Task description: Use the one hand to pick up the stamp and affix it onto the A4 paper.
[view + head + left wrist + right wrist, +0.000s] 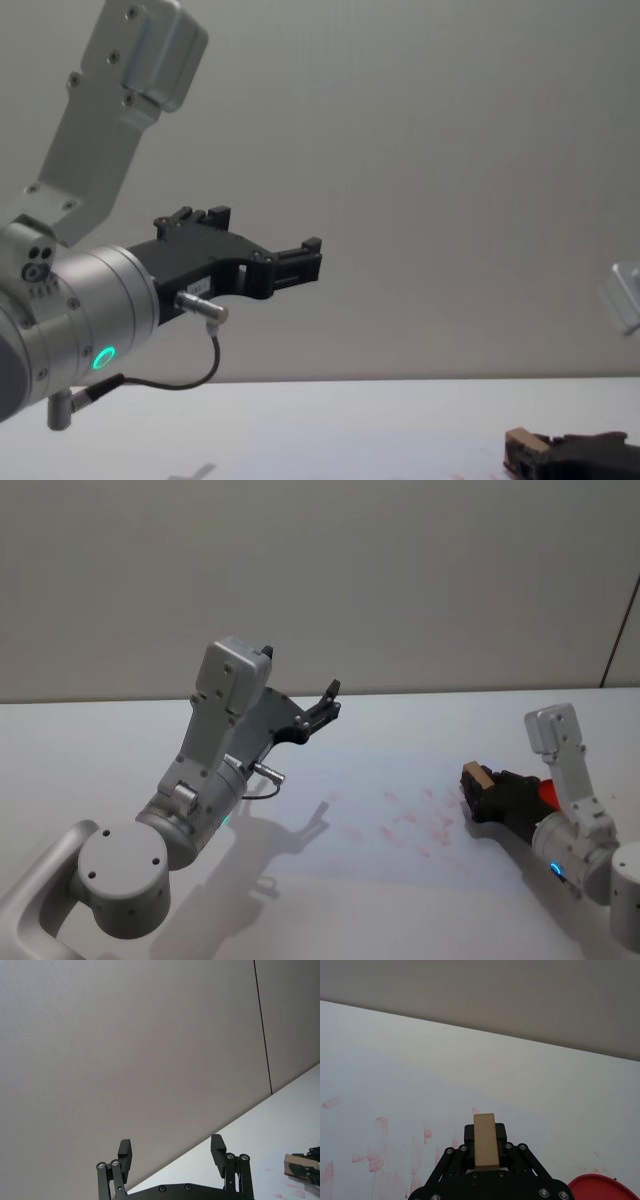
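Small tan-brown wooden stamp (486, 1140): long axis runs along the fingers, free end pointing across the flat white A4 paper (395, 1085) with pinkish-red marks, low at the paper's right edge. White counter (100, 770) under the paper, plain grey wall (400, 580) beyond it. The right tool (475, 784) is clamped on the stamp. The left tool (171, 1147) is raised over the paper's left side, spread wide, empty.

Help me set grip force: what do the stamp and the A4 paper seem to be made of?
The stamp looks like unfinished light wood: a tan, matte block with no gloss. The A4 paper looks like plain matte white paper, lying flat, with smudgy red ink marks; whether it is coated I cannot tell.
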